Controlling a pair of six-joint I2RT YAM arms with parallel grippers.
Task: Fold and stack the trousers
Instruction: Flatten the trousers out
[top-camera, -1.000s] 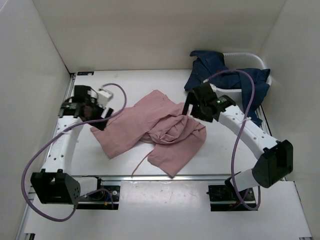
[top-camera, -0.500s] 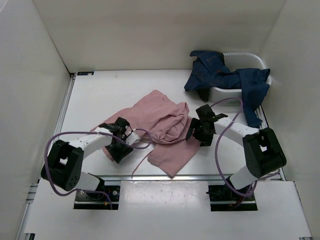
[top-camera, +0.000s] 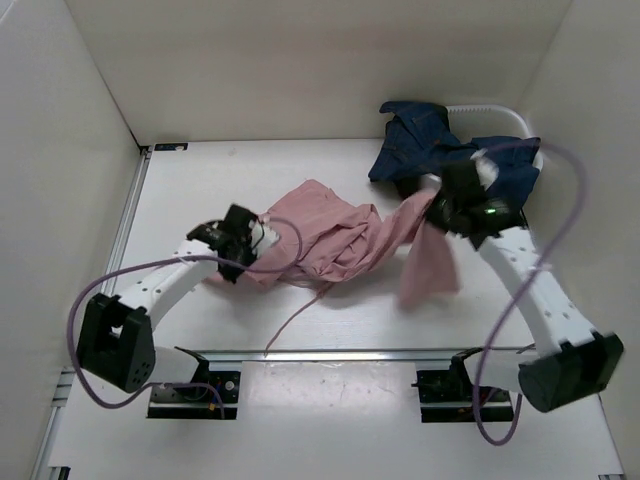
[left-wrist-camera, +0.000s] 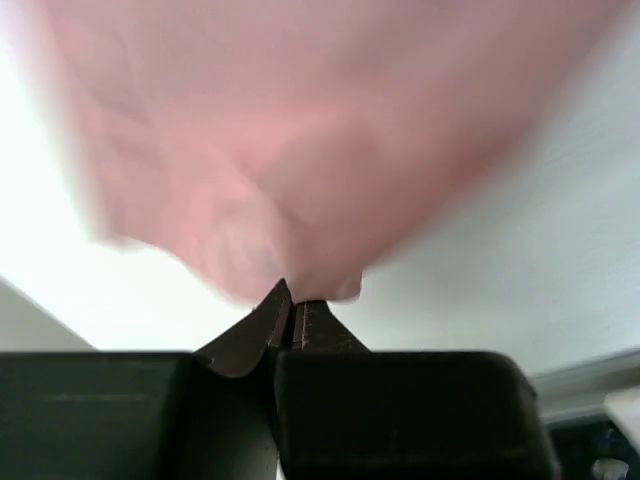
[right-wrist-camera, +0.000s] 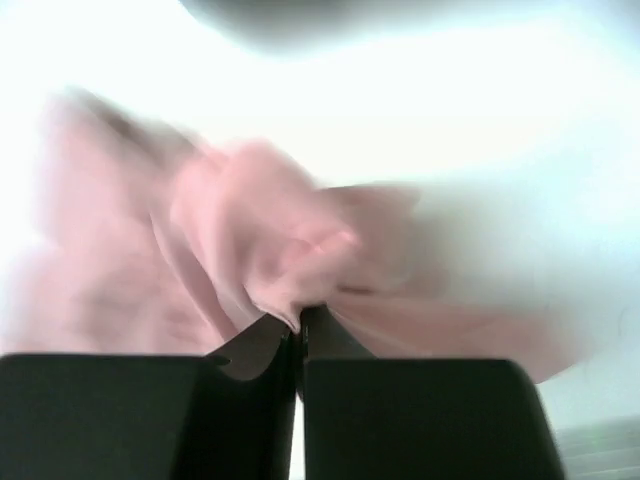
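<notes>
Pink trousers (top-camera: 330, 235) stretched across the middle of the white tabletop (top-camera: 200, 180), one end pinched in the closed left jaws, the other end held up in the closed right jaws, a flap hung below, blue clothes (top-camera: 415, 130) draped over a white tub (top-camera: 490, 105) behind

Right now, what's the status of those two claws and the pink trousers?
Left gripper shut on trousers. Right gripper shut on them too, one end raised. Blue garment close behind it.

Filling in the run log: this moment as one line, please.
left hand: shut on trousers | right hand: shut on trousers, end raised | fold: not done
</notes>
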